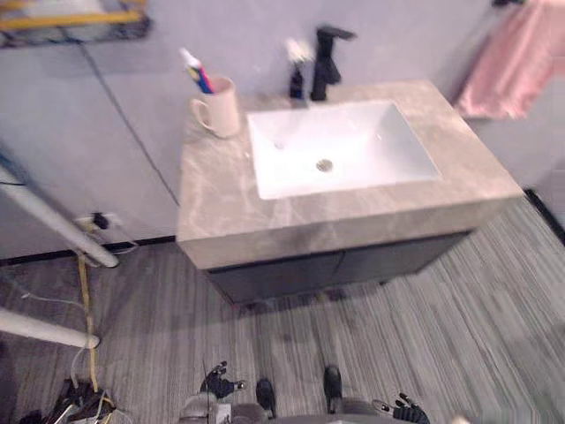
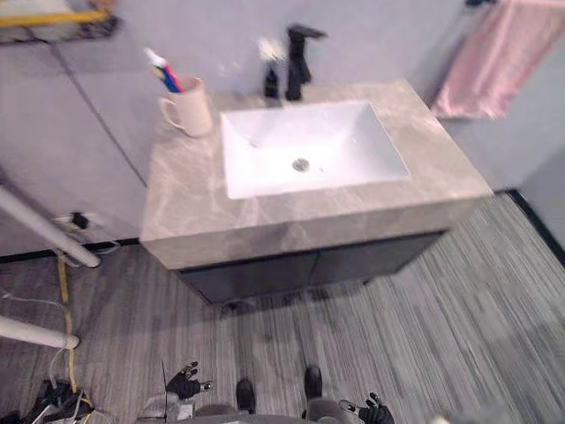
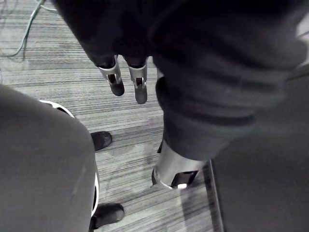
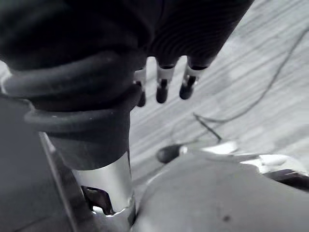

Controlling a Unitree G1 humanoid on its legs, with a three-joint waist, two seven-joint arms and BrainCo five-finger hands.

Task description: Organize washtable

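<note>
Grey marble desk (image 1: 221, 208) carries a white sink (image 1: 353, 150); by the sink's back left corner stands a cream cup (image 1: 222, 109), handle turned away from the sink, its toothbrushes (image 1: 196, 71) leaning away from the black faucet (image 1: 327, 57). The wrist views show the left hand (image 3: 116, 83) and right hand (image 4: 163, 92) hanging with straight, relaxed fingers, holding nothing, over the floor (image 1: 424, 336)

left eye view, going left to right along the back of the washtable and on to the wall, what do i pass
cream mug -> small dark bottle -> black faucet -> pink towel
</note>
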